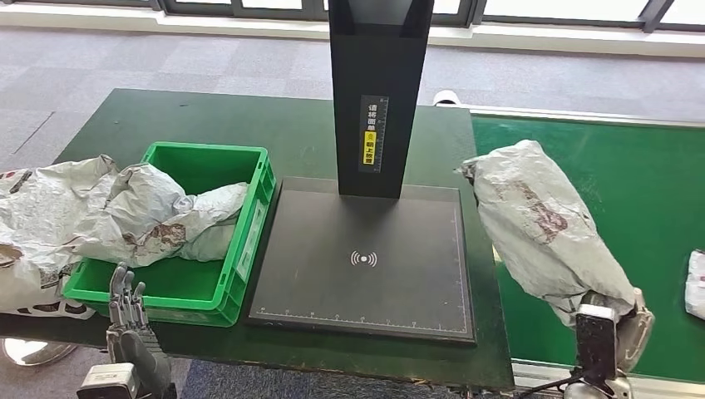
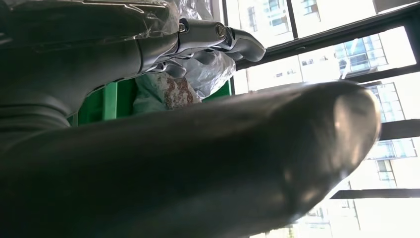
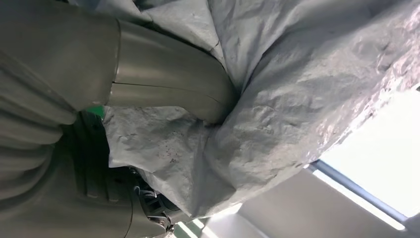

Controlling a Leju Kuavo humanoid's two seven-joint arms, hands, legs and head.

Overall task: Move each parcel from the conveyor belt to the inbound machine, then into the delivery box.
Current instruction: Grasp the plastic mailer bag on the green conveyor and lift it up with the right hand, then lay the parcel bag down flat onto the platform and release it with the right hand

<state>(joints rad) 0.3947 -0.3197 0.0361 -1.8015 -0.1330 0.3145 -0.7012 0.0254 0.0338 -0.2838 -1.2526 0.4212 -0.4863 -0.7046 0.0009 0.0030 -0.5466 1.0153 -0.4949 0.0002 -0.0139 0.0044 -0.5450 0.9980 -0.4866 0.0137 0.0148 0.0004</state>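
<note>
A long grey plastic parcel (image 1: 540, 224) is held up tilted above the green conveyor belt (image 1: 640, 183), its far tip over the edge of the dark table. My right hand (image 1: 615, 328) grips its near end; in the right wrist view the thumb (image 3: 168, 84) presses into the crumpled parcel (image 3: 297, 84). The inbound machine's black scan plate (image 1: 362, 258) with its upright post (image 1: 378, 91) lies just left of the parcel and is bare. The green delivery box (image 1: 204, 237) holds crumpled grey parcels (image 1: 158, 216). My left hand (image 1: 129, 320) stands below the box's near corner, fingers straight and apart, holding nothing.
More grey parcels (image 1: 37, 224) spill over the box's left side onto the table. Another parcel (image 1: 695, 283) shows at the belt's right edge. Grey carpet and windows lie beyond the table.
</note>
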